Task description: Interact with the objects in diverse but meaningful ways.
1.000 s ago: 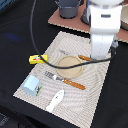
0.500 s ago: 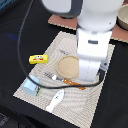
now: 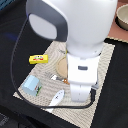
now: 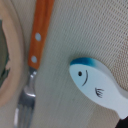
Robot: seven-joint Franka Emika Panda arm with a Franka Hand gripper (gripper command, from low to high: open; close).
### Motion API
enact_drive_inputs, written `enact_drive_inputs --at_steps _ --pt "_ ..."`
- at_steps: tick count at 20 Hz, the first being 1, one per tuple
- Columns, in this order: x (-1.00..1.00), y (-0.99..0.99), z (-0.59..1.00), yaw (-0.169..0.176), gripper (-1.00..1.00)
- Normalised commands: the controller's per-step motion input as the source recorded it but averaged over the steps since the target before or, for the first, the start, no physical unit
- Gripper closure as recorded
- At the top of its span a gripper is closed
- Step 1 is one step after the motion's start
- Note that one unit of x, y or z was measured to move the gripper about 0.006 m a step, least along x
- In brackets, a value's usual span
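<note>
My arm fills the middle of the exterior view, and the gripper (image 3: 79, 98) hangs low over the beige placemat (image 3: 103, 75); its fingertips are hidden behind the white hand. A white fish-shaped flat utensil (image 3: 56, 97) with a blue tip lies just to the exterior view's left of the hand. It shows close up in the wrist view as the white utensil (image 4: 98, 88), untouched. A light-blue boxy cup (image 3: 32, 85) stands near the mat's corner. Farther back, a flat yellow packet (image 3: 38, 59) rests at the mat's edge.
A tan plate (image 3: 62, 67) peeks out beside the arm, and its rim (image 4: 11, 65) shows in the wrist view. An orange-handled fork (image 4: 35, 47) lies between plate and utensil. A bowl (image 3: 121, 15) sits at the far back right. A black cable (image 3: 16, 65) loops over the dark table.
The arm has swung forward and lower over the placemat, now covering the plate's right side. The packet, cup and white utensil have stayed where they were.
</note>
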Motion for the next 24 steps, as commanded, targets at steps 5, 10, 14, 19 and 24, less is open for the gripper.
enact_drive_inputs --at_steps 5,10,14,19,24 --pt "0.05 -0.33 0.0 0.04 -1.0" --pt "0.23 -0.43 -0.02 0.01 -1.0" --pt "-0.09 -0.29 -0.2 0.08 -1.0" --pt "-0.08 -0.13 -0.06 0.093 -1.0" --pt "-0.09 -0.07 -0.01 0.122 -1.0"
